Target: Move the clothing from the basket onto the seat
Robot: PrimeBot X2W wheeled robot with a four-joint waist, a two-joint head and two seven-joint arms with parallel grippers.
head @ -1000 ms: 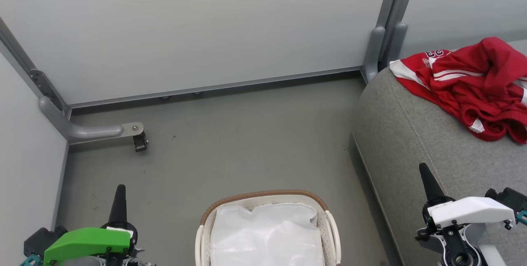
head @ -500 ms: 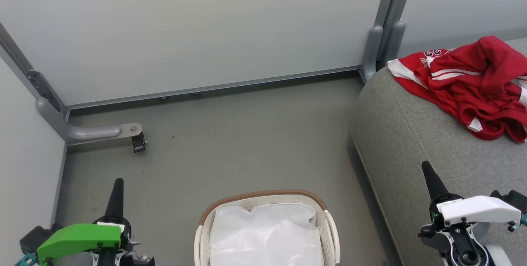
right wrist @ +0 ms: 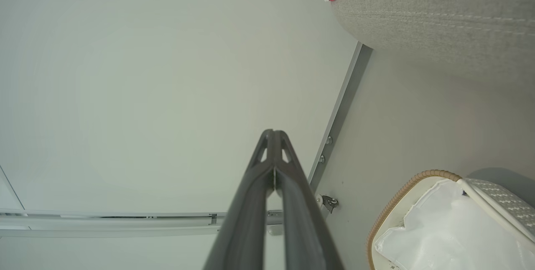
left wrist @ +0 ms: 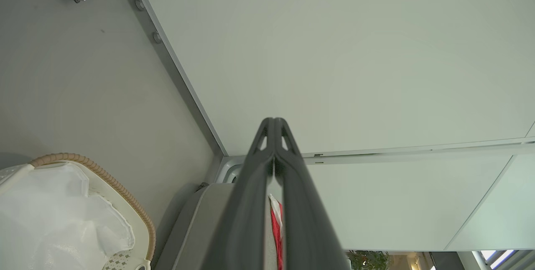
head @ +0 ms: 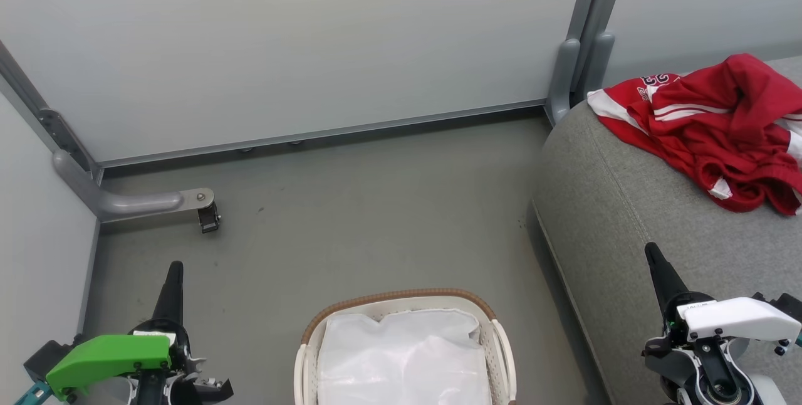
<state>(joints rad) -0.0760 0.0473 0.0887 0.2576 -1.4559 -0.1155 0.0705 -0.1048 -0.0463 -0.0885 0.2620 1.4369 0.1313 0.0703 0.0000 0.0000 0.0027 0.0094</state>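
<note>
One heap of soft red sports clothing with white stripes point(head: 702, 123) lies on the large grey fabric-upholstered seat point(head: 626, 204), near its rounded far corner. It is well apart from the oval white perforated basket with a brown woven-look rim point(head: 395, 295). The visible part of the basket holds only its glossy white liner sheet point(head: 401, 361), so the transfer appears complete.

The left gripper point(head: 175, 269) and right gripper point(head: 651, 251) have their fingers pressed together and hold nothing. Compared with one second ago, both gripper bodies sit farther outward and slightly higher, which suggests a return to rest. The scene has drifted slightly left, indicating camera movement, while the clothing lies as before.
</note>
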